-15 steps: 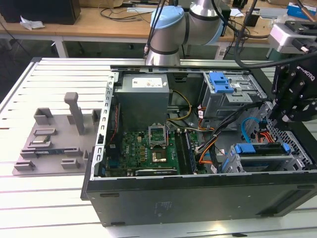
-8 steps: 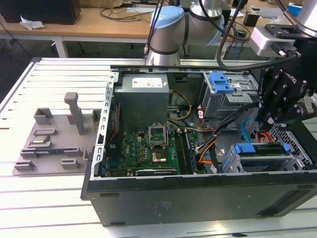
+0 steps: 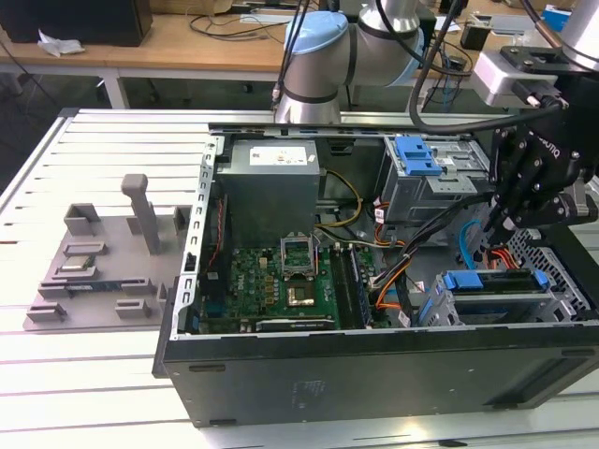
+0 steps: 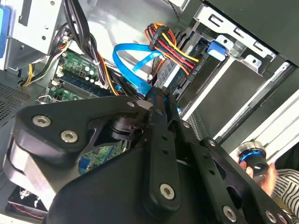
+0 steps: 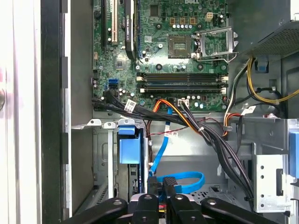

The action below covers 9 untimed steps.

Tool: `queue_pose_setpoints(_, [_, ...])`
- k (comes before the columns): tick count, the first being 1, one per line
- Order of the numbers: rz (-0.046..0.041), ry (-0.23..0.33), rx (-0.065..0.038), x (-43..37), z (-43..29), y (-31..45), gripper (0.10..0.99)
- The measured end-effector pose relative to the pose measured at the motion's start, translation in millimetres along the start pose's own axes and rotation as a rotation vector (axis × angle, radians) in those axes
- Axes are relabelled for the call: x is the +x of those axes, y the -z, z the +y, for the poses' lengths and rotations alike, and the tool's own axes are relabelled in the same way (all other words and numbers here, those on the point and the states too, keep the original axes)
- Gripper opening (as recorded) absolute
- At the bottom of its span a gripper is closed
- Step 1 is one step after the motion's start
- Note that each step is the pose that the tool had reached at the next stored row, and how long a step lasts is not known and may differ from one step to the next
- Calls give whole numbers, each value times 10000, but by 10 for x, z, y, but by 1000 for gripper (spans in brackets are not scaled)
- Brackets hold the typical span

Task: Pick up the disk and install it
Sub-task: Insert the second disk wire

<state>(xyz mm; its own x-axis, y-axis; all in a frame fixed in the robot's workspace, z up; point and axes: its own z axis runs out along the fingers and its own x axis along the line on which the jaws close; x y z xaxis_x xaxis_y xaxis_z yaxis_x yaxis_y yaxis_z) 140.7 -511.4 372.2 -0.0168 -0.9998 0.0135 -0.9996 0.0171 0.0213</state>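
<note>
Gripper [image 3: 513, 217] fingers pinched together, holding the blue cable, just above the blue-railed silver metal disk [image 3: 494, 292] seated in its bay; press squarely.

White slatted bench [image 3: 112, 140] carries open black computer case [image 3: 374, 374] toward exterior view's right; grey fixture tray [image 3: 103, 271] with upright posts lies just beside it, toward left.

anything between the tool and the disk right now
Yes, it seems so. A looped blue cable lies right at the tool in the first wrist view. In the exterior view it hangs between the tool and the disk, which sits lower down in the case.
</note>
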Motion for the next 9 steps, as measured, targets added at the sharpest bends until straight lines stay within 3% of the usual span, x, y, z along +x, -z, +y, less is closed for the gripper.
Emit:
queue_pose_setpoints(4, [35,0,0,91,-3,-27,161])
queue_pose_setpoints(6, [36,12,0,157,-5,-88,161])
queue_pose_setpoints(9, [70,133,2,174,-29,-173,161])
